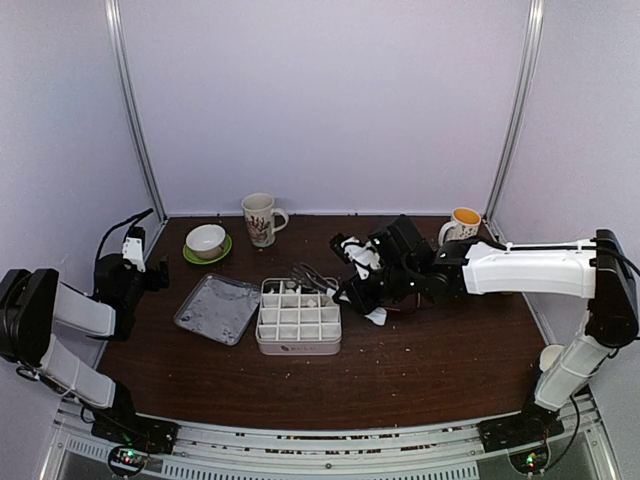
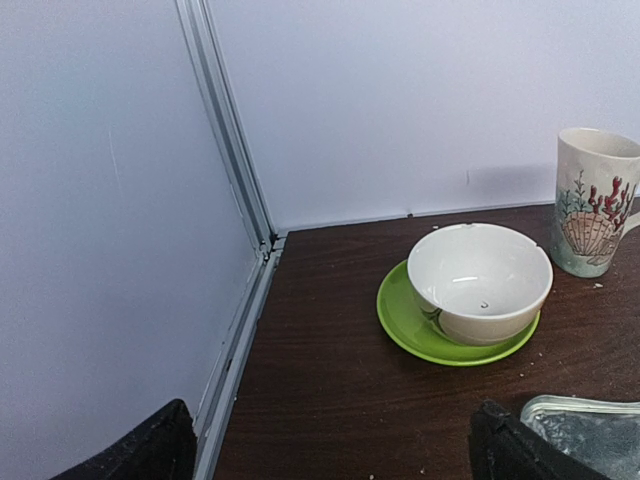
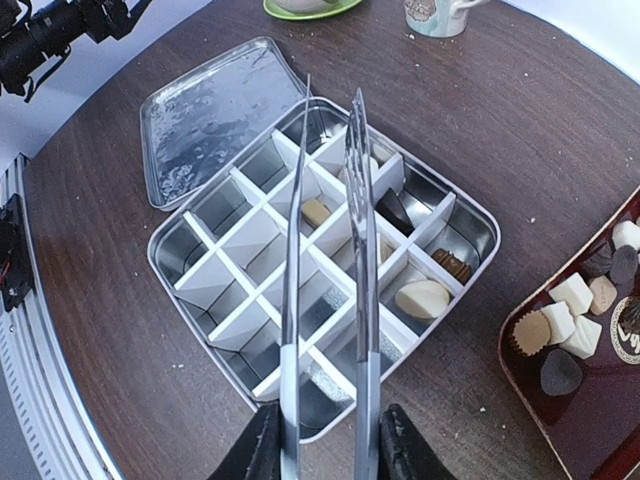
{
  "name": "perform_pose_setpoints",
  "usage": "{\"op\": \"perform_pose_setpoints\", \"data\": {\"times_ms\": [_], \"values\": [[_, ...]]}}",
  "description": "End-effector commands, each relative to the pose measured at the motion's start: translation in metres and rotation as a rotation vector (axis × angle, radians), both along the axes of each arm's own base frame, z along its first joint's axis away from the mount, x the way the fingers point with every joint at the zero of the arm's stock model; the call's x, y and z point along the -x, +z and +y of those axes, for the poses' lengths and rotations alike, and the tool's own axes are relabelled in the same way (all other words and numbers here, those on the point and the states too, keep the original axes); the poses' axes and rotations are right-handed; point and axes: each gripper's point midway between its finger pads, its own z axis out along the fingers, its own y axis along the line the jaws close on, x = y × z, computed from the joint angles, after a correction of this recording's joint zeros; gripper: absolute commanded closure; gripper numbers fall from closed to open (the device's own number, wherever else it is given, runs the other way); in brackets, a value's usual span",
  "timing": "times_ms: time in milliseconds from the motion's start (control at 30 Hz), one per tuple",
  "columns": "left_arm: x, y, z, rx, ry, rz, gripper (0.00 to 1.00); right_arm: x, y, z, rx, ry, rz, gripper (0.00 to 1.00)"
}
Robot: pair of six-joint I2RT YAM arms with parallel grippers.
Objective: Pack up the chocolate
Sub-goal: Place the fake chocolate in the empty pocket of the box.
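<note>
1. The dark brown wooden surface (image 1: 430, 350) carries every item listed below.

2. The white right arm (image 1: 530, 268) reaches from the right edge towards the centre. The left arm (image 1: 60, 320) is folded at the left edge, near the back corner.

3. The rectangular metal box with white dividers (image 1: 298, 346) stands at the centre of the surface. The flat metal lid (image 1: 217, 308) lies just beside it on the left, inner face up.

4. The dark red tray (image 3: 590, 400) lies to the right of the box, apart from it.

5. The cream mug with a shell pattern (image 2: 592, 200) stands at the back, upright. The mug with an orange interior (image 1: 463, 225) stands at the back right.

6. The white bowl (image 2: 480, 285) sits on the green saucer (image 2: 400, 320), to the left of the shell mug.

7. The left pincer (image 2: 330, 450) is released, its two black fingers spread wide, facing the bowl and touching nothing.

8. The right pincer (image 3: 330, 445) is clenched on the handle end of the long silver metal tongs (image 3: 362, 250). The two tong blades run out over the box with a narrow gap between them. Their tips lie over the compartments on the side towards the lid.

9. The small chocolate pieces (image 3: 423, 298) are in two places. A few lie one to a compartment towards the back of the box: cream, tan and dark brown. The others, white, tan and dark, lie loose on the tray.
</note>
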Motion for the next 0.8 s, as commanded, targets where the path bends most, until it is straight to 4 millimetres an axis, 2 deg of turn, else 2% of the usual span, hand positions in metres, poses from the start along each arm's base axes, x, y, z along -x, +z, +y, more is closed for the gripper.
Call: {"op": "perform_pose_setpoints", "data": {"times_ms": [0, 433, 767], "values": [[-0.005, 0.012, 0.002, -0.005, -0.001, -0.038, 0.02, 0.000, 0.022, -0.010, -0.028, -0.024, -0.079, 0.68], [-0.005, 0.012, 0.002, -0.005, 0.000, -0.038, 0.02, 0.006, 0.046, -0.066, -0.017, -0.157, -0.194, 0.69], [-0.005, 0.012, 0.002, -0.005, 0.000, -0.038, 0.02, 0.008, 0.048, -0.086, -0.001, -0.213, -0.219, 0.70]]}}
